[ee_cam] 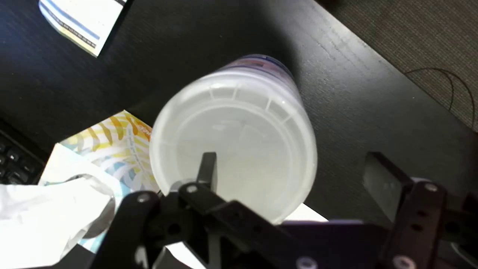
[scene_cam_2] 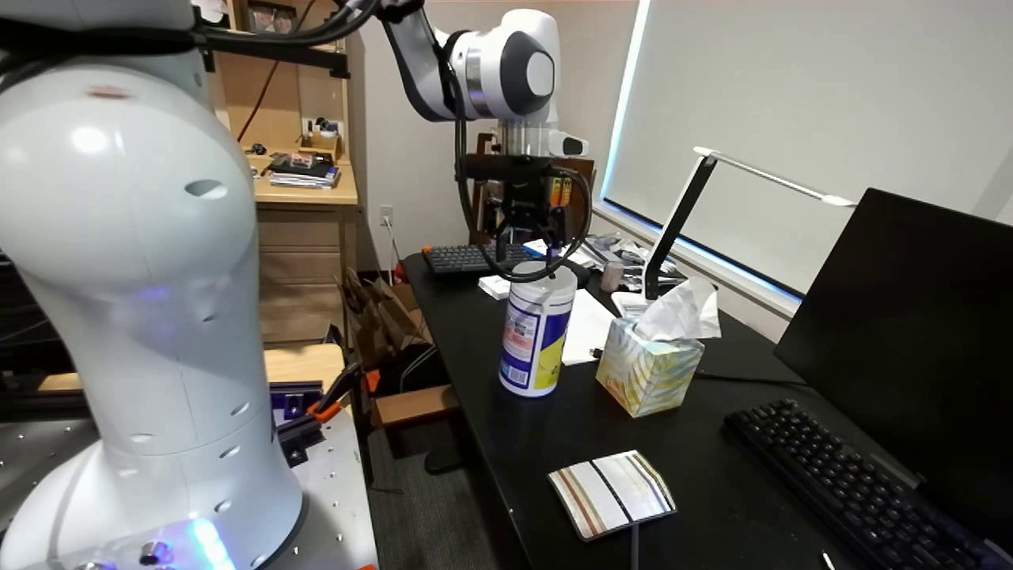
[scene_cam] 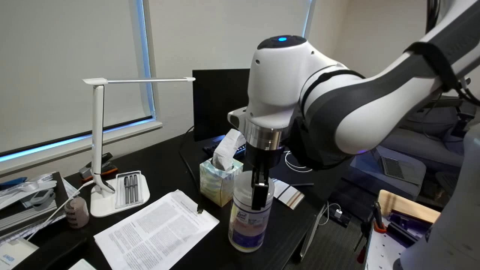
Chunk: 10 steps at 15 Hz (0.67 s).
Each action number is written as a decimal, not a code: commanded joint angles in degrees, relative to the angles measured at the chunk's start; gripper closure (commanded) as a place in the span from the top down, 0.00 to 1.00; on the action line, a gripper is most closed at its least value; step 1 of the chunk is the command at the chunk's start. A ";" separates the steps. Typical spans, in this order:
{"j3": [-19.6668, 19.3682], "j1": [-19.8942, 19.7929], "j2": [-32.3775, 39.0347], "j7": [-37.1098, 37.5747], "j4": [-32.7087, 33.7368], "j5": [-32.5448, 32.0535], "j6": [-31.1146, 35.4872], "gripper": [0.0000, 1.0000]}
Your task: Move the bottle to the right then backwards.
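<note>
The bottle (scene_cam: 247, 228) stands upright on the black desk, with its white cap on top and a purple-blue label. It also stands near the desk's edge in an exterior view (scene_cam_2: 534, 340). In the wrist view its round cap (ee_cam: 235, 123) fills the middle. My gripper (scene_cam: 259, 198) is open and empty, pointing down at cap height; it also shows in an exterior view (scene_cam_2: 529, 252). In the wrist view the open jaws (ee_cam: 293, 168) are off-centre: one fingertip overlaps the cap, the other is out past its side over the desk. Contact cannot be told.
The pale tissue box (scene_cam: 219, 182) stands close beside the bottle. Printed papers (scene_cam: 155, 232) lie on the other side. A striped pouch (scene_cam_2: 609, 495), a keyboard (scene_cam_2: 839, 475), a monitor (scene_cam_2: 910, 340) and a lamp (scene_cam: 97, 131) are also on the desk.
</note>
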 commanded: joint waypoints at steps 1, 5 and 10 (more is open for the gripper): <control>1.56 2.17 0.08 -4.21 0.85 -2.80 1.50 1.00; 2.67 4.82 3.47 -12.55 5.30 -2.12 0.00 1.00; 1.72 4.44 11.63 -27.42 11.46 -2.31 -1.07 1.00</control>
